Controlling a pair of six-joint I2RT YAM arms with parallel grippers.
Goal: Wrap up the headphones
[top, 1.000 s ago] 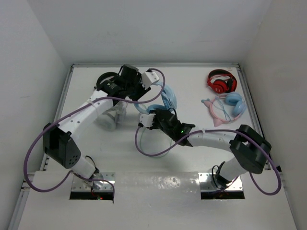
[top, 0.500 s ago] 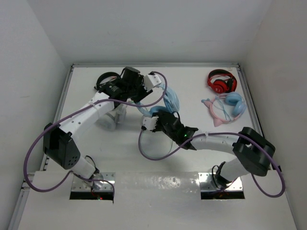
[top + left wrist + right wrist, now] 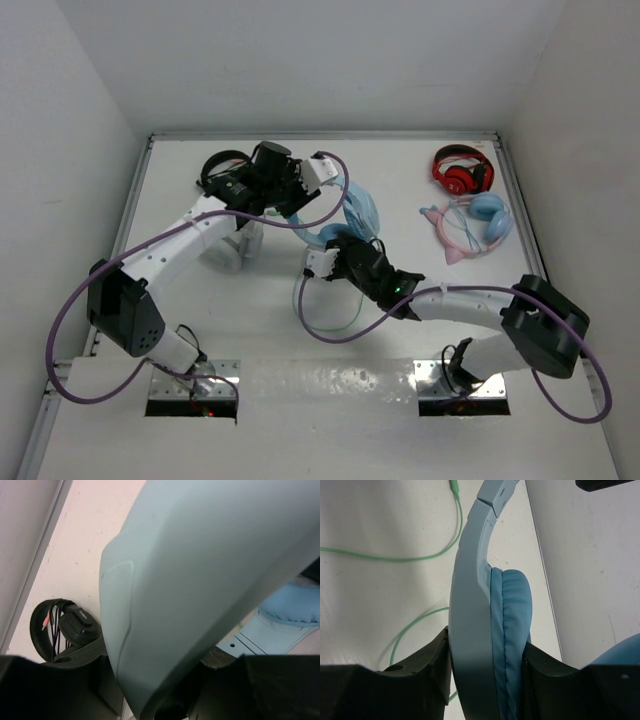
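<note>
The light-blue headphones [image 3: 352,207] hang between my two grippers above the table's middle. My left gripper [image 3: 300,196] is shut on their wide headband, which fills the left wrist view [image 3: 200,575]. My right gripper [image 3: 337,252] is shut on one ear cup; in the right wrist view the pale shell and blue pad [image 3: 487,630] sit squeezed between the black fingers [image 3: 420,675]. The thin pale-green cable [image 3: 322,322] trails in a loop on the table below the cup. It also shows in the right wrist view [image 3: 415,558], with its plug end near the top.
Red headphones [image 3: 462,170] and a pink cat-ear pair [image 3: 472,224] lie at the back right. Black headphones [image 3: 222,170] lie at the back left, also in the left wrist view [image 3: 60,627]. A grey-white pair [image 3: 228,248] lies under my left arm.
My right gripper has moved toward the near right with the ear cup. The left gripper has shifted slightly right with the headband. The cable loop has slid right and become narrower.
</note>
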